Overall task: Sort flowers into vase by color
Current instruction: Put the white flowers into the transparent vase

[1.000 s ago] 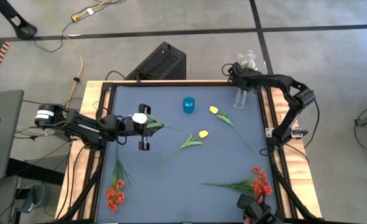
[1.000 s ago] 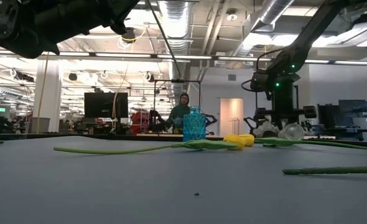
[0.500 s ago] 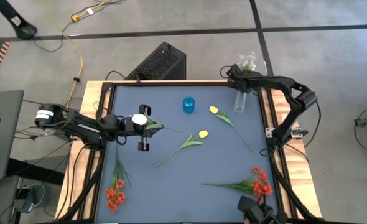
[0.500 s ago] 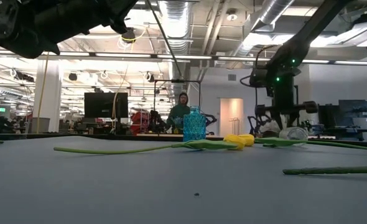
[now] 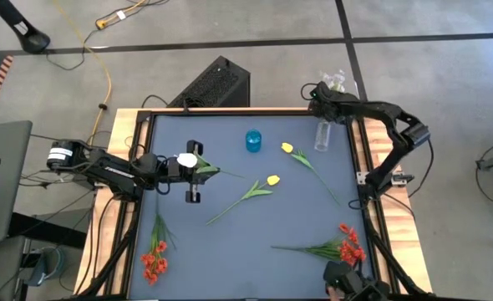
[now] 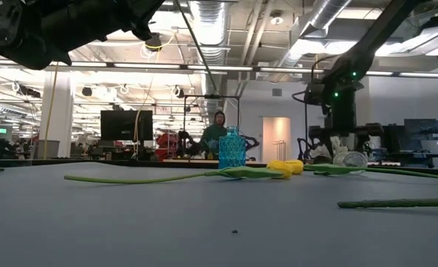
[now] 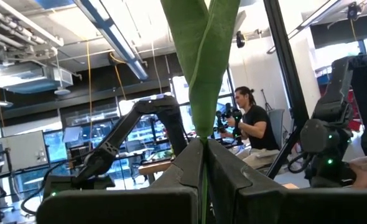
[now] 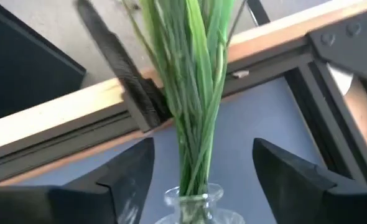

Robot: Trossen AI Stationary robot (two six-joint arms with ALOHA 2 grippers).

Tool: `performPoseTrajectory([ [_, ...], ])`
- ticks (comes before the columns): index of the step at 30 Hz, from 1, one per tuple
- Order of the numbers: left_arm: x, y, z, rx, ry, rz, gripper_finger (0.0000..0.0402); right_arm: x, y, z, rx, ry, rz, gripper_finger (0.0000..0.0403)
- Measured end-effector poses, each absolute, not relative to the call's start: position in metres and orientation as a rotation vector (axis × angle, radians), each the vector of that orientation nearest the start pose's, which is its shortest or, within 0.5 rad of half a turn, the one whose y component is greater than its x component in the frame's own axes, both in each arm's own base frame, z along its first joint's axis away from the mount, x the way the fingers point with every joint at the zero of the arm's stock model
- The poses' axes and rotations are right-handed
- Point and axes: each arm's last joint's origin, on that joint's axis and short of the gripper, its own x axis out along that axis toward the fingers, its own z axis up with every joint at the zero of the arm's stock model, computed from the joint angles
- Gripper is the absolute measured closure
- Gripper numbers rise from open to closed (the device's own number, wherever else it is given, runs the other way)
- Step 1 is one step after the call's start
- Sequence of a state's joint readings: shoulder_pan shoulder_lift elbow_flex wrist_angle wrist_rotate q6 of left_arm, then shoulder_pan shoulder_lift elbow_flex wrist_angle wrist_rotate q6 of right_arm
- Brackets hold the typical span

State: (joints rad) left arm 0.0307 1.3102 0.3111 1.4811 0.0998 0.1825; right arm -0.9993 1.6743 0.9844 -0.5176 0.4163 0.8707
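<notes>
My left gripper (image 5: 201,170) hovers over the table's left half, shut on a white tulip (image 5: 186,159). The tulip's green stem (image 5: 230,174) slants toward the table's right. My right gripper (image 5: 323,99) stands open at the far right corner, above a clear vase (image 5: 322,135). A pale spray (image 5: 337,82) stands in that vase by its green stems (image 8: 193,93). The right gripper's fingers (image 8: 124,180) stand on either side of the stems, apart from them. A blue vase (image 5: 253,140) stands at the far middle. My left gripper pinches the tulip's green leaf and stem (image 7: 202,140) between its two shut fingers. The leaf (image 7: 202,62) rises past the fingertips. The fingers point toward the table's right, tipped a little upward. The tulip is lifted clear of the table.
Two yellow tulips (image 5: 287,148) (image 5: 272,180) lie mid-table. One red flower (image 5: 155,259) lies near the front left and another (image 5: 351,244) near the front right. A raised black frame (image 5: 230,109) borders the table. A black box (image 5: 213,84) sits behind it. A person (image 6: 217,133) is beyond.
My right gripper has opened and let go of the pale spray's stems, which stay standing in the clear vase. The left arm has kept still with the white tulip.
</notes>
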Motion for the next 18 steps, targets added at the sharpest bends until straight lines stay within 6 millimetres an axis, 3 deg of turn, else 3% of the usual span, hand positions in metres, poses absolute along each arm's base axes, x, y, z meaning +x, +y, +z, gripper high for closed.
performPoseTrajectory([
  [6, 0.2206, 0.0039, 0.2295, 0.211, -0.484, -0.023, 0.0401, 0.1554, -0.2743, 0.1687, 1.011, 0.621, -1.707, 0.009],
  [18, 0.2206, 0.0039, 0.2295, 0.214, -0.484, -0.022, 0.0401, 0.1594, -0.2655, 0.1621, 1.026, 0.683, -1.692, 0.0098],
])
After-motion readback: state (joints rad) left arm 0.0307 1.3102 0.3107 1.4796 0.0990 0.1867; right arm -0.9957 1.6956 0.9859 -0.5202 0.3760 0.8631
